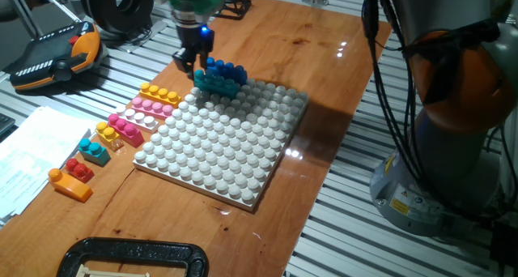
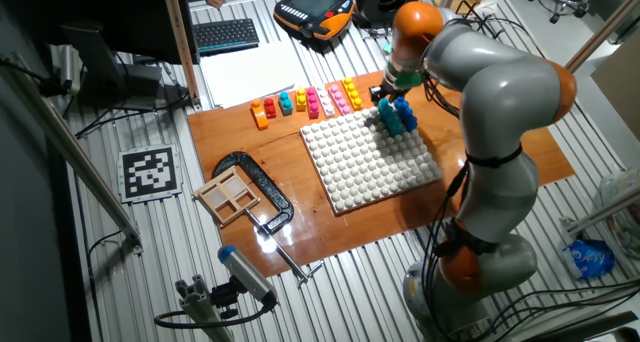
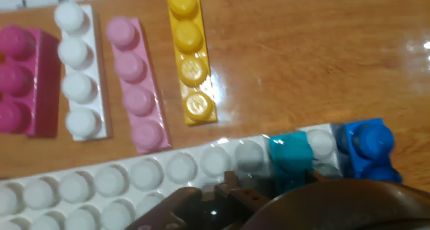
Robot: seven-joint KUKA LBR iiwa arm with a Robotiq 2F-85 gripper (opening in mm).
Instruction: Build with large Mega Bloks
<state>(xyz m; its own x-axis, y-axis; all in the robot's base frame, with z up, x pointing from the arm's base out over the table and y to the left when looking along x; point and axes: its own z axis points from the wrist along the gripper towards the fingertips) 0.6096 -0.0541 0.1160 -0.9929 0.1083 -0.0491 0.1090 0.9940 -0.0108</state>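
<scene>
Wooden table (image 1: 324, 58); blue brick (image 1: 225, 70) lengthwise beside teal brick (image 1: 215, 84).

One white studded baseplate (image 1: 218, 143), two bricks on it, and eight bricks beside it.

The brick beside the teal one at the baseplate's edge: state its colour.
Blue brick, sitting beside the teal brick; clearest in the fixed view from the baseplate's side.
</scene>
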